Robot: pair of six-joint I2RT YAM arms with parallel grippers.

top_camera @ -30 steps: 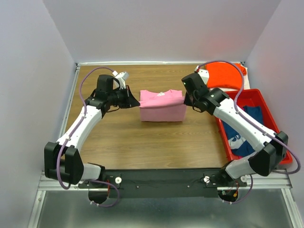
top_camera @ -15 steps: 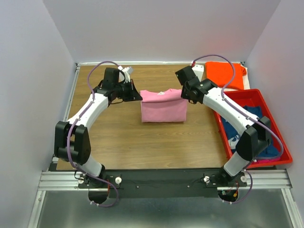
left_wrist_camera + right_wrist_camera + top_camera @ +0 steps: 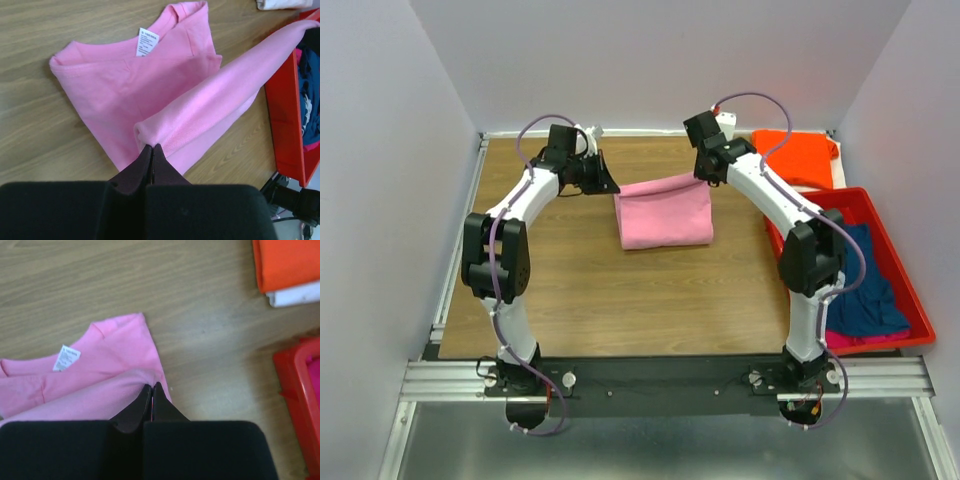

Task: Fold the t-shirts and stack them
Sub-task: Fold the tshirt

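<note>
The light pink t-shirt (image 3: 665, 212) lies mid-table with its lower edge lifted and carried over toward the collar end. My left gripper (image 3: 614, 187) is shut on the lifted edge's left corner (image 3: 152, 137). My right gripper (image 3: 701, 176) is shut on its right corner (image 3: 150, 381). The collar with a white tag (image 3: 147, 41) lies flat below the raised fold. A folded orange t-shirt (image 3: 798, 158) lies at the far right. The navy t-shirt (image 3: 865, 285) and a bit of the magenta one (image 3: 852, 340) sit in the red bin (image 3: 918, 313).
The red bin stands along the right edge, close to my right arm. A white folded cloth (image 3: 295, 294) lies under the orange t-shirt. Grey walls close the far, left and right sides. Bare wood (image 3: 620, 300) lies in front of the pink t-shirt.
Both grippers have moved toward the far edge, carrying the pink t-shirt's gripped edge down and back over the shirt. The shirt now looks stretched and tilted. Both arms are extended further.
</note>
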